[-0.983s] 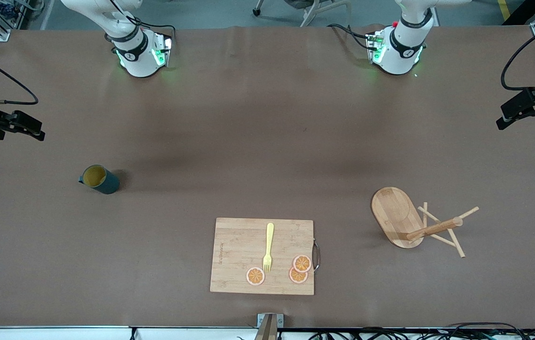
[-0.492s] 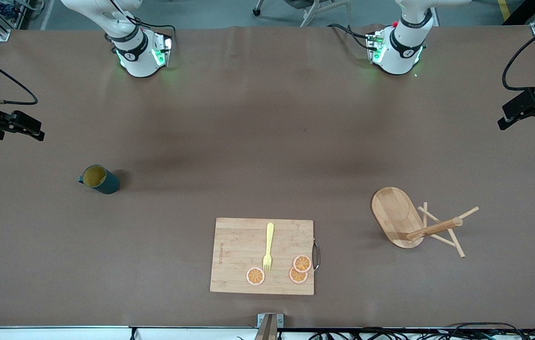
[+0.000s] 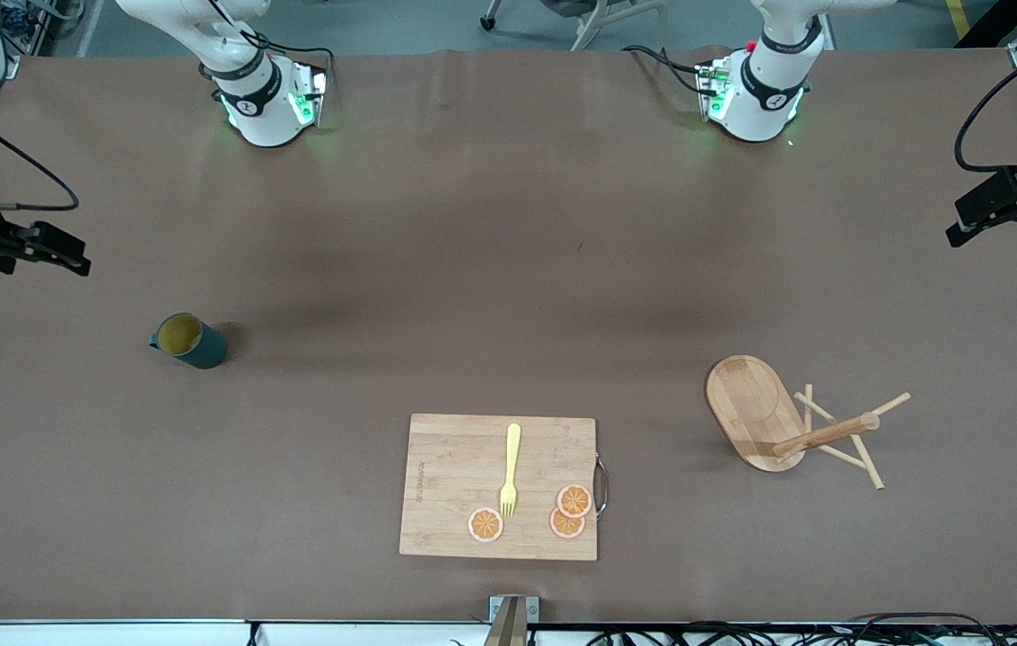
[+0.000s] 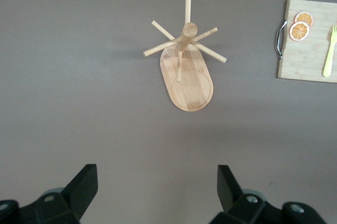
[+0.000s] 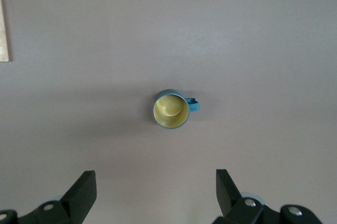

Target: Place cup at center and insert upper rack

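Observation:
The cup, dark teal with a yellow inside, stands upright toward the right arm's end of the table; it also shows from above, as the cup. My right gripper hangs open and empty over that end's edge; in its wrist view the right gripper is well apart from the cup. The upper rack, a wooden stand with an oval base, post and crossing pegs, stands toward the left arm's end. My left gripper hovers open and empty near that end's edge; the left gripper is apart from the upper rack.
A bamboo cutting board lies at the middle near the front camera, carrying a yellow fork and three orange slices. The two arm bases stand along the edge farthest from the front camera.
The right gripper has shifted slightly at its end of the table, and the left gripper barely moved. Cup, rack and board have stayed put.

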